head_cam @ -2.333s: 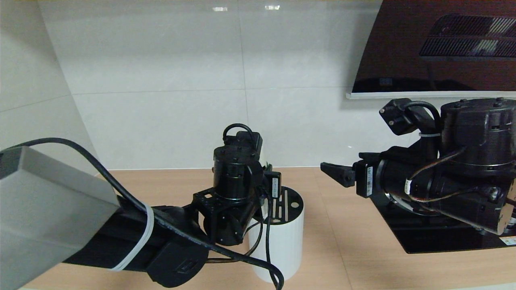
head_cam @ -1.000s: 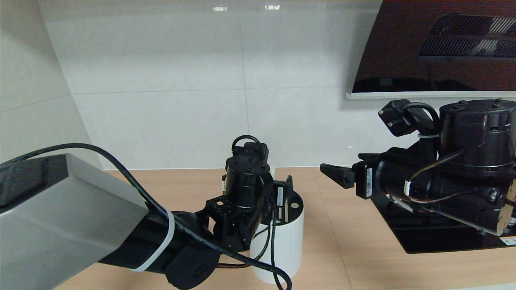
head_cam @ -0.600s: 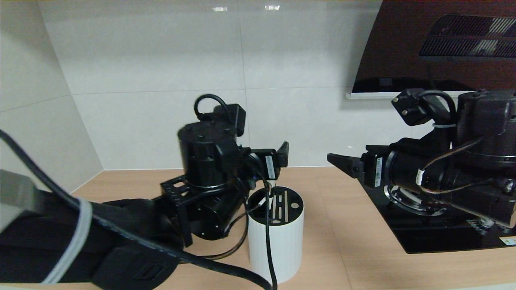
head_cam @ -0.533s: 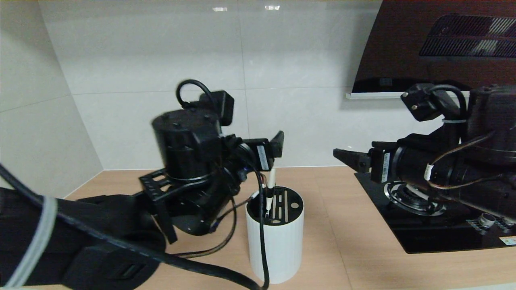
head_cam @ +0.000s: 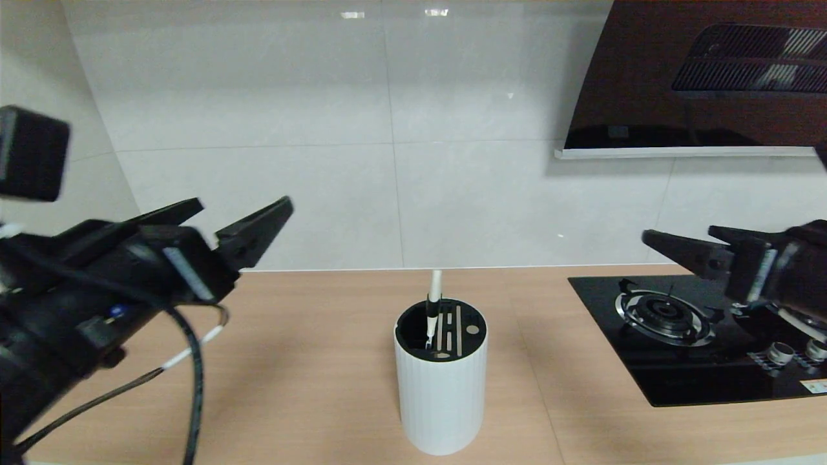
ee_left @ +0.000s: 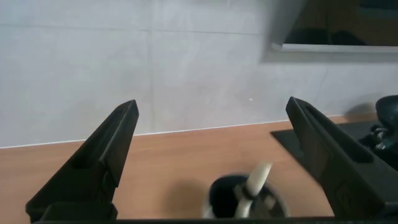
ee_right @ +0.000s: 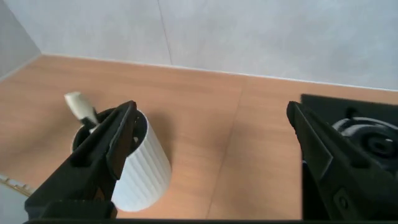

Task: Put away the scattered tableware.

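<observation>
The white-handled utensil (head_cam: 434, 287) stands upright in a slot of the white holder (head_cam: 441, 387) on the bench (head_cam: 303, 368). The left gripper (head_cam: 240, 206) and right gripper (head_cam: 678, 236) hang on either side of it, well apart, fingers wide and holding nothing. The left gripper's white label (head_cam: 187, 274) is too blurred to read.

Bright, even overhead light; two lamp glints high on the wall tiles (head_cam: 394, 13), soft shadow under the hood (head_cam: 698, 77), left tool (head_cam: 240, 205) smeared.

The white holder (head_cam: 442, 394) hides the utensil (head_cam: 434, 287) below its handle.
</observation>
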### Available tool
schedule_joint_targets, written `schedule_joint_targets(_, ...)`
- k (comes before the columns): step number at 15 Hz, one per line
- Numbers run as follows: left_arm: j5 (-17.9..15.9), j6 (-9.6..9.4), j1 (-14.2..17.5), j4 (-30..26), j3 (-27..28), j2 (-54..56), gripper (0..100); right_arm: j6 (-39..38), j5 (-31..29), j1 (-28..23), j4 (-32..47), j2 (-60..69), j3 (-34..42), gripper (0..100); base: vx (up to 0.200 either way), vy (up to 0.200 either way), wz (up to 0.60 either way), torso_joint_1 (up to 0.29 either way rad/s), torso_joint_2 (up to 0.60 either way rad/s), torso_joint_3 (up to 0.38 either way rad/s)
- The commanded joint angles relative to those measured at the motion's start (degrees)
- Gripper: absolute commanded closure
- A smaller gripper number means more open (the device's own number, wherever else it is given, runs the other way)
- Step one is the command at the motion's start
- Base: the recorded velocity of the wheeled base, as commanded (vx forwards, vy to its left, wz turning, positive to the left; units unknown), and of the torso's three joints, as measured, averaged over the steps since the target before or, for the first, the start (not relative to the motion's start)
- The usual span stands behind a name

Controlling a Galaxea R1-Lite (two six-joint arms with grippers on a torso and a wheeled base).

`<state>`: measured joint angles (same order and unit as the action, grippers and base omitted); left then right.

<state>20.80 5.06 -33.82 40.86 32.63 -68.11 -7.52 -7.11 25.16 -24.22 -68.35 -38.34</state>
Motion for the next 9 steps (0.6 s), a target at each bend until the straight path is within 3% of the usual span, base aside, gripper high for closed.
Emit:
schedule_joint_targets(1, -1.2, -1.54, 5.87, -12.91, -10.4, 25.31, 0, 0.23, -0.63, -0.9, 5.24, 24.32, 13.47, 0, 0.0, 0.0, 0.0, 0.0, 0.0, 0.0)
schedule_joint_targets(3, -3.66, -1.46, 10.0, -25.04, -11.45, 37.44, 0, 0.14, -1.86, -6.62, 15.87, 35.75, 14.96, 0, 0.0, 0.0, 0.0, 0.0, 0.0, 0.0)
schedule_joint_targets(5, -5.06, -1.54, 13.34, -33.66, -11.1, 45.26, 0, 0.14, -1.15, -12.86, 21.06, 43.22, 14.87, 0, 0.0, 0.0, 0.0, 0.0, 0.0, 0.0)
schedule_joint_targets(6, -5.77, -1.46, 16.68, -40.16, -10.93, 52.9, 0, 1.37, -0.63, -16.46, 25.28, 51.3, 14.96, 0, 0.0, 0.0, 0.0, 0.0, 0.0, 0.0)
schedule_joint_targets(9, -5.77, -1.46, 21.78, -43.76, -11.1, 61.17, 0, 7.08, -0.72, -18.66, 30.29, 60.27, 15.31, 0, 0.0, 0.0, 0.0, 0.0, 0.0, 0.0)
